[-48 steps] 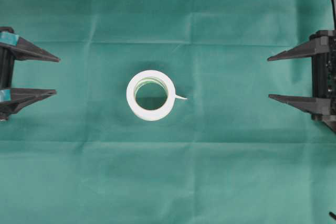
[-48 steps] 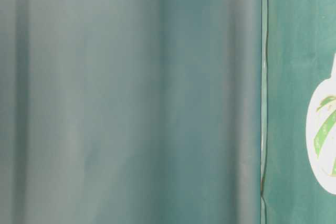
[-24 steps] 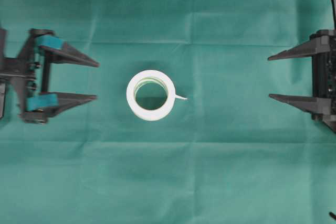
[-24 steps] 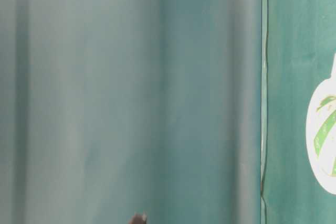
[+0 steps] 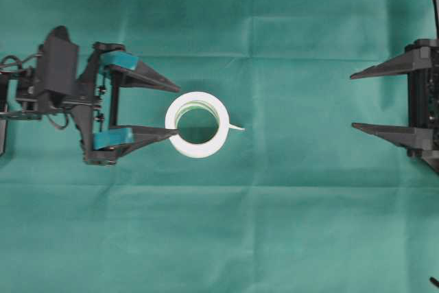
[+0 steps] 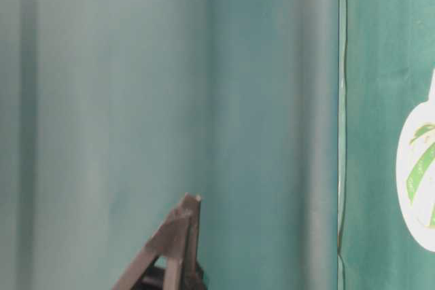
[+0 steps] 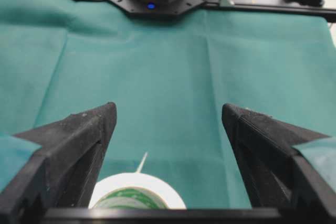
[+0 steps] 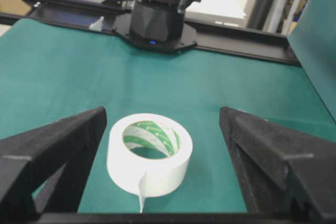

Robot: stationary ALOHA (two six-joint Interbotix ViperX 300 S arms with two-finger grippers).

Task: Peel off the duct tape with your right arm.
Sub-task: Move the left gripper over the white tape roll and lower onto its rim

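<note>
Left: the left gripper [image 5: 175,111], fingers spread wide and empty, hovers beside the duct tape [image 5: 197,125]; its lower fingertip [image 5: 169,131] is well above the roll, though it overlaps the rim in the overhead view. Centre: the roll lies flat on the green cloth [image 5: 274,224], its loose strip end [image 5: 236,127] jutting toward the right. Right: the right gripper [image 5: 351,101], likewise wide and empty, waits well apart at the edge. Risk: the unbraced roll may slide or tip if nudged, swinging the small tab away; a pinch by the right gripper could then miss it.
</note>
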